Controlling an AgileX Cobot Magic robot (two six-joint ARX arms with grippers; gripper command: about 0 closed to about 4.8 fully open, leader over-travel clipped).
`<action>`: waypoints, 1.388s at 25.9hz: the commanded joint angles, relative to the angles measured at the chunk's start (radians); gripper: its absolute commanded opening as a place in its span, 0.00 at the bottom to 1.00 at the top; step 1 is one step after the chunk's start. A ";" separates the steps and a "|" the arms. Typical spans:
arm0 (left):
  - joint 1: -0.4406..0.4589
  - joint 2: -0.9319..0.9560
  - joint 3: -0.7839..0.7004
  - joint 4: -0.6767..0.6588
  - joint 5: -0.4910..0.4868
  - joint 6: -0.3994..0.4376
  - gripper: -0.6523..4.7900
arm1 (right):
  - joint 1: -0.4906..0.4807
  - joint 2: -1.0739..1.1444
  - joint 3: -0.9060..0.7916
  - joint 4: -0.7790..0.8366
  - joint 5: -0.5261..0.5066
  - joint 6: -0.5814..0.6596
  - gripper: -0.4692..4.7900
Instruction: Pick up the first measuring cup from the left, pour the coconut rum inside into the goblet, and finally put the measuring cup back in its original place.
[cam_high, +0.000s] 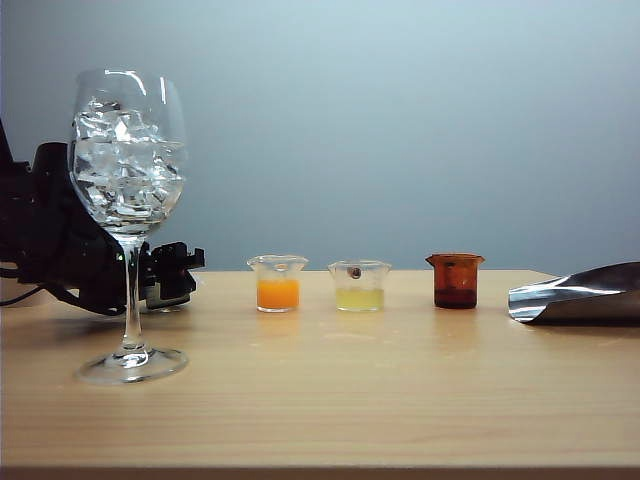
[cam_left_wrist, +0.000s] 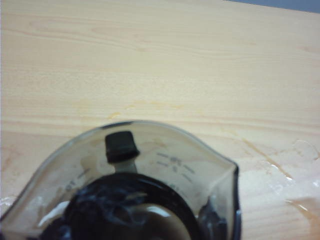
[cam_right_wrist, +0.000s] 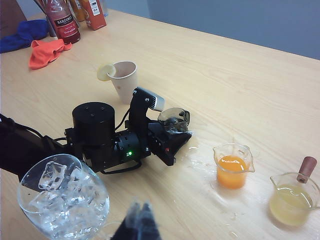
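Left gripper (cam_right_wrist: 176, 131) sits low on the table (cam_high: 330, 400), behind the goblet (cam_high: 128, 170) in the exterior view. Its fingers straddle the grey cup (cam_right_wrist: 174, 119); whether they press the wall yet can't be told. Left wrist view: grey cup (cam_left_wrist: 150, 185) fills the lower frame, graduation marks on its wall, its black handle (cam_left_wrist: 120, 146) seen through the glass. Rum level inside can't be read.

Goblet: upright near the front left of the table, bowl packed w/ ice cubes (cam_high: 125, 165).

Right gripper (cam_right_wrist: 140, 222) shows only blurred dark fingertips close together beside the goblet (cam_right_wrist: 62, 200); it holds nothing.

Other containers, in a row to the right of the grey cup:
- clear cup (cam_high: 278, 283), orange liquid.
- clear cup (cam_high: 359, 285), pale yellow liquid.
- amber cup (cam_high: 456, 280), dark liquid at bottom.

Paper cup (cam_right_wrist: 123, 80) stands behind the left arm, w/ a lemon slice (cam_right_wrist: 105, 72) on its rim.
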 joint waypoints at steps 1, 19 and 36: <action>0.000 -0.004 0.001 0.004 0.001 -0.002 0.32 | 0.000 -0.004 0.005 0.010 0.002 -0.001 0.07; 0.048 -0.386 -0.001 -0.408 -0.068 0.124 0.33 | 0.000 -0.007 0.006 0.037 -0.027 -0.025 0.07; 0.068 -0.827 -0.051 -0.811 -0.017 0.138 0.33 | 0.002 -0.062 0.007 0.049 -0.051 -0.025 0.07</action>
